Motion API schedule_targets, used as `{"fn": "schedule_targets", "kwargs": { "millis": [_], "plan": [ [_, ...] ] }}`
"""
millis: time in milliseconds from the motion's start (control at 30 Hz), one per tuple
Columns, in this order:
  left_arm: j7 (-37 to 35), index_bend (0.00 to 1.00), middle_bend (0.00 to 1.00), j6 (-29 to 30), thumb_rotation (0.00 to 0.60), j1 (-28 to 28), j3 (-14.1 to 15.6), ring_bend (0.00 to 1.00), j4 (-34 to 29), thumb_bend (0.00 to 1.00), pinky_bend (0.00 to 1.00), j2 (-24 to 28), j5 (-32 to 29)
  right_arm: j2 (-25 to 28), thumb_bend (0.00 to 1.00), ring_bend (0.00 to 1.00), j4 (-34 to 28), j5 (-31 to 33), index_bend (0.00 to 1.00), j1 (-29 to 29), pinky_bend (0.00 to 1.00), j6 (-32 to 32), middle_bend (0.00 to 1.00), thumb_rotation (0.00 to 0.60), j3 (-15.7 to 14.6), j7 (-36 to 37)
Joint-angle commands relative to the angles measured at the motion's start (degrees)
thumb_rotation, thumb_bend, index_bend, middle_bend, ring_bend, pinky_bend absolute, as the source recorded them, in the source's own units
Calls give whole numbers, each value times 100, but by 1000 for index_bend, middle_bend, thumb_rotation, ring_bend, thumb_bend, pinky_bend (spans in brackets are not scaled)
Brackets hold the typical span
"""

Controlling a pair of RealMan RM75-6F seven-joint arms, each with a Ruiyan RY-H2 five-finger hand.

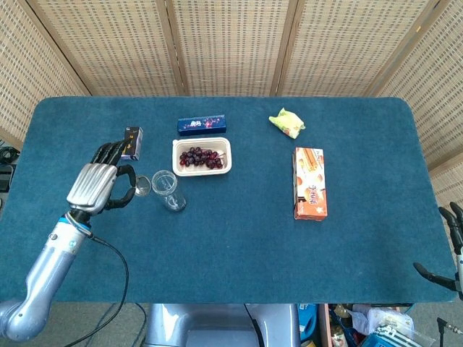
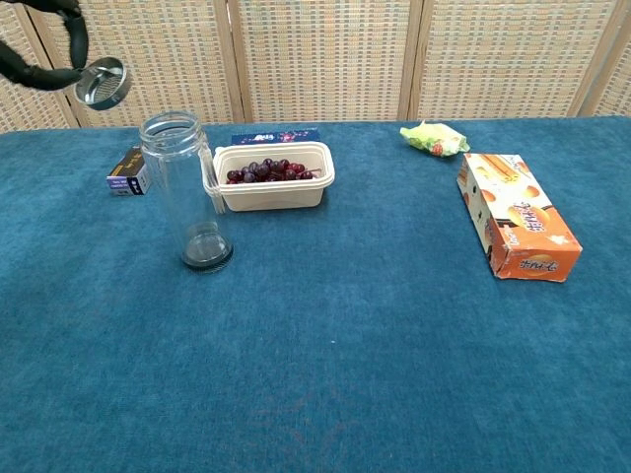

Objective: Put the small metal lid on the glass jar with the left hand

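Lid [image 2: 102,83], small and metal, is pinched in my left hand [image 1: 101,186], raised above the table and just to the left of the glass jar [image 2: 183,187]. The jar stands upright and open-mouthed on the blue cloth, clear of a tray of grapes [image 2: 272,175] behind it to the right. To seat the lid well, I judge I should carry it rightward until it is centred over the rim, level it, then lower straight down without nudging the tall jar. My right hand [image 1: 452,249] rests at the table's right edge, fingers apart and holding nothing.
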Motion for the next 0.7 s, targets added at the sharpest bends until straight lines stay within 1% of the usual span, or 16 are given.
{"fn": "schedule_targets", "kwargs": {
  "millis": [33,167,367,567,700],
  "plan": [
    [81,605,0,-376,600,-611,-313,0,119,428,0,104,-914,3,0,0,12,21,0,9,0,-20,0,600,11,30],
    [90,605,0,-342,600,-810,-269,0,197,428,0,33,-1279,21,0,0,30,56,0,14,0,-50,0,600,20,106],
    [183,605,0,-331,600,-1110,-108,0,408,429,0,-157,-1809,50,0,0,40,46,0,1,0,-28,0,600,27,188],
    [151,605,0,-403,600,-1244,-6,0,562,428,0,-247,-2028,56,0,0,49,66,0,5,0,-42,0,600,35,208],
    [72,605,0,-529,600,-1347,58,0,556,428,0,-238,-2219,59,0,0,64,131,0,9,0,-53,0,600,65,245]
  ]
}}
